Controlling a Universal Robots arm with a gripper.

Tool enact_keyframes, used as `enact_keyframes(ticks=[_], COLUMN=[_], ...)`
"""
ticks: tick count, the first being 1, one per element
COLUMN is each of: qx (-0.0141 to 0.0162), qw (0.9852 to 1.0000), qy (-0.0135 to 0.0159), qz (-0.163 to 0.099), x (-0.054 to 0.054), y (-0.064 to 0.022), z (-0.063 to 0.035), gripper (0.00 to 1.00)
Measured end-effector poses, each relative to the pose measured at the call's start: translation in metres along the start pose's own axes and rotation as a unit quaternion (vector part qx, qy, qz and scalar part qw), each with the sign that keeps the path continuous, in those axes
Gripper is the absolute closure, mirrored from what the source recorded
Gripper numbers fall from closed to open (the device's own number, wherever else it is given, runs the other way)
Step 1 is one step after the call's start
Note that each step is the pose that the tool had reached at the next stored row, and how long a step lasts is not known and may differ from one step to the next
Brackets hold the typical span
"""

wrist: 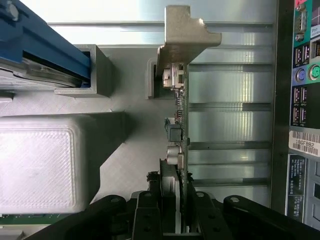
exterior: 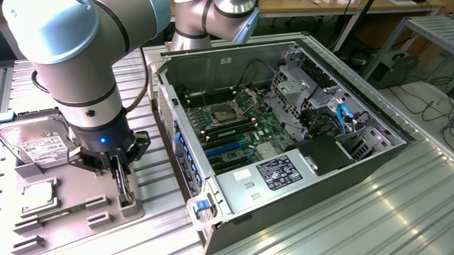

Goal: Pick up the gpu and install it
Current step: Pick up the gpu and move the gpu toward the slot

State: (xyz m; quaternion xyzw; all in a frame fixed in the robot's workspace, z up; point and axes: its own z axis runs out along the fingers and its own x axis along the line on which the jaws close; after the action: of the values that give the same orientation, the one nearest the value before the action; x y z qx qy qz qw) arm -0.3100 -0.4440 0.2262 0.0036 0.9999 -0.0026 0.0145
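- The gripper (exterior: 122, 183) hangs straight down over the grey tray (exterior: 78, 183), at the tray edge that faces the computer case (exterior: 234, 61).
- Its two dark fingers (wrist: 149, 217) are closed to a narrow gap, one on each face of the gpu (wrist: 183, 125). In the wrist view one finger lies against the card's cooler side and the other against its flat back.
- The gpu (exterior: 126, 197) stands on its long edge in a raised grey slot block along that tray edge. The pictures do not settle whether it rests in the slot or is lifted just clear of it.
- The card's silver bracket (wrist: 184, 40) is at the end away from the fingers, just beside a small grey upright of the tray.
- A hard drive (exterior: 32, 144) with a white label lies in the tray corner farthest from the case, well apart from the gpu.
- A square silver CPU (exterior: 37, 194) sits in its own pocket near the middle of the tray, and a thin green memory stick (exterior: 53, 216) lies in a groove near the tray's front edge.
- The case lies on its side on the ribbed metal table (exterior: 354, 212), open on top, with the motherboard (exterior: 241, 127) exposed.
- The case's rear port panel (wrist: 305, 75), with a purple and a green round socket, runs beside the tray edge that carries the gpu.
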Motion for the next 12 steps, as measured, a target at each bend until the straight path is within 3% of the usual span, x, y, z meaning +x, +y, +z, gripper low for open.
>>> enact_keyframes(ticks=[6,8,12], qx=[0.0,0.0,-0.0001], qw=[1.0,1.0,1.0], qy=[0.0,0.0,-0.0001], qz=[0.0,0.0,0.0], x=[0.0,-0.001,-0.001], y=[0.0,-0.0001,-0.0001], z=[-0.0063,-0.0126,-0.0127], gripper=[0.72,0.72,0.72])
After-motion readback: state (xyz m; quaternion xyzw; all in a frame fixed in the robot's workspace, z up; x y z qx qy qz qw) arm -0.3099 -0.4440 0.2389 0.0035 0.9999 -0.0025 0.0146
